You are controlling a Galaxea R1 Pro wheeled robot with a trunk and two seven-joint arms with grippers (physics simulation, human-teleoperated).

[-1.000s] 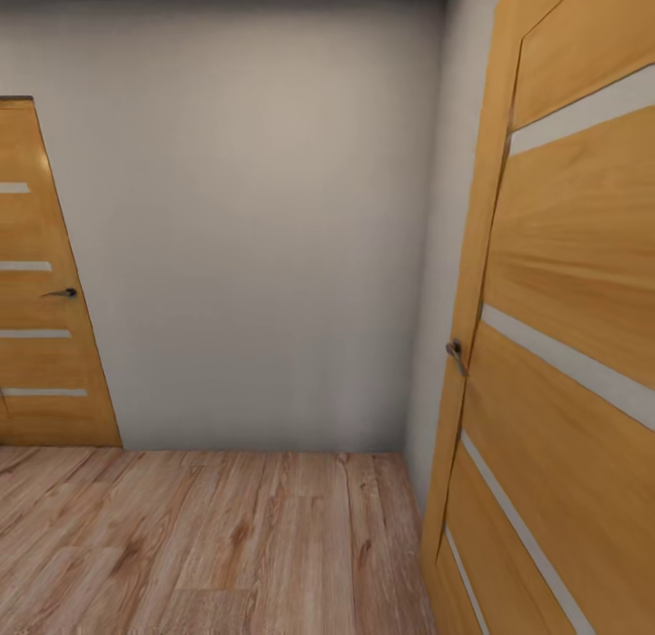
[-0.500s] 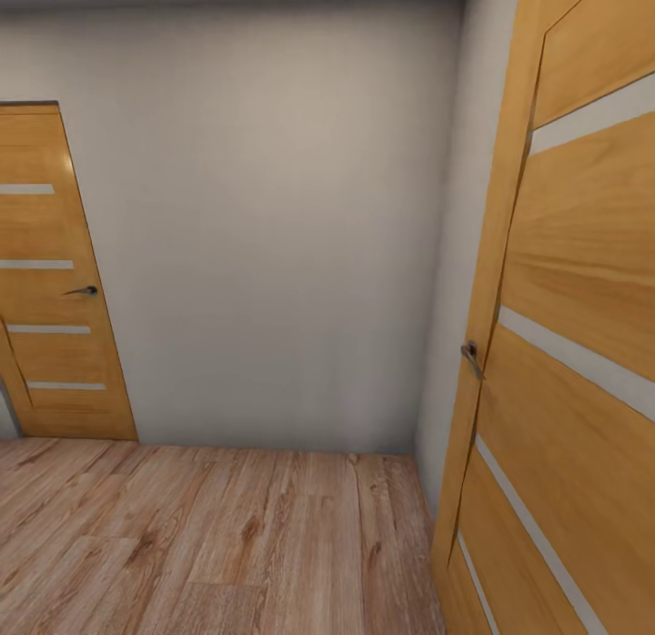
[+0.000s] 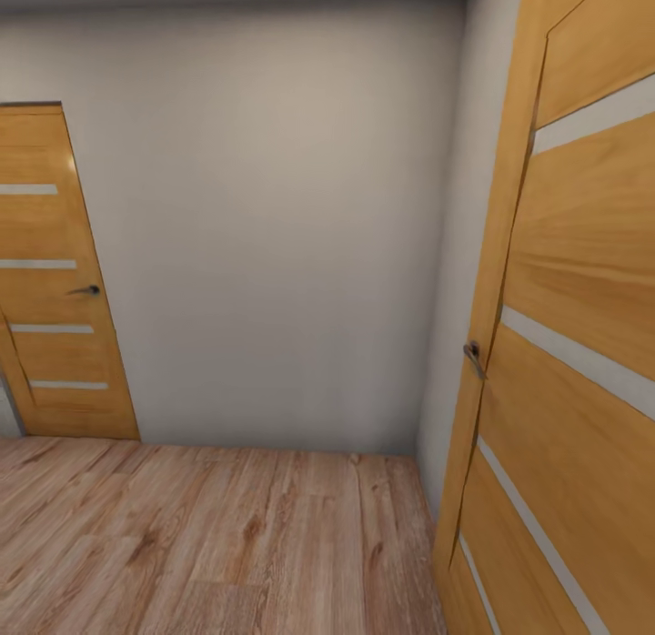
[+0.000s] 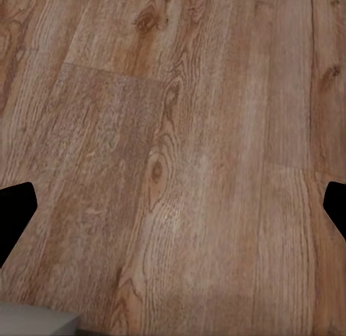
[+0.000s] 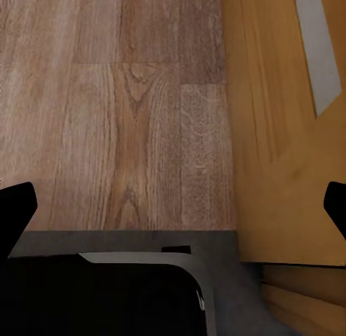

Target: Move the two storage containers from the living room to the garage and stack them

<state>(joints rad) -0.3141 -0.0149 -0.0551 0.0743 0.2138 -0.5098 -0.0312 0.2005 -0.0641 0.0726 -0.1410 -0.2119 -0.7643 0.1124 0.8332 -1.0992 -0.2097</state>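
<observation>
Wall [image 3: 273,226] is taking up most of what I'm seeing from the head camera, plain pale grey, meeting a second wall at the corner on the right. Wood-plank flooring [image 3: 209,535] is running along under it, light brown with knots. Big wooden door [image 3: 573,344] with pale stripes is hanging open right up close on the right, its metal handle [image 3: 473,357] sticking out at the edge. Another matching door [image 3: 50,280] is sitting shut further off on the left, with a small dark handle [image 3: 86,290].

Left gripper [image 4: 173,206] is hovering over bare planks with its fingers spread wide, nothing between them. Right gripper [image 5: 173,206] is doing the same, fingers wide apart and empty, over planks beside the door's lower edge. Storage bins aren't anywhere in these views, so can't say where they are.
</observation>
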